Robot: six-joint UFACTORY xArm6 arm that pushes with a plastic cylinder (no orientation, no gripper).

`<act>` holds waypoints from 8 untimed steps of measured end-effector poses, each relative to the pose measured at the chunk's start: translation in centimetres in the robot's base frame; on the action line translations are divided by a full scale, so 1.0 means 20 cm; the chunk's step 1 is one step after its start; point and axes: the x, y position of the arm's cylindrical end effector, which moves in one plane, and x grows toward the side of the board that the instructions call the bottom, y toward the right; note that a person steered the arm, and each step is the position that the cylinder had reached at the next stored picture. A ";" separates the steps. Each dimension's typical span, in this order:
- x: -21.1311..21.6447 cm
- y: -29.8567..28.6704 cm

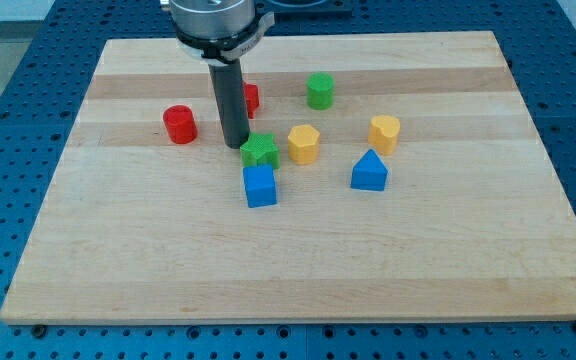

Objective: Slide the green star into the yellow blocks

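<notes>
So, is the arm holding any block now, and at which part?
Nothing is held; the rod cannot grip. My tip stands at the green star, on its upper-left side in the view, apparently touching.

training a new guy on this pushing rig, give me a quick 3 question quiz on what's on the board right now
1. True or false: my tip sits at the green star, on its left in the view.
2. Which block lies just below the green star? A red cylinder B blue cube C green cylinder
3. How many yellow blocks are there?

Key: 1 true; 2 B; 3 two: yellow hexagon, yellow heart.
</notes>
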 end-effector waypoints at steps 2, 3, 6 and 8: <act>0.01 -0.15; 0.13 -0.17; 0.19 0.13; 0.08 0.37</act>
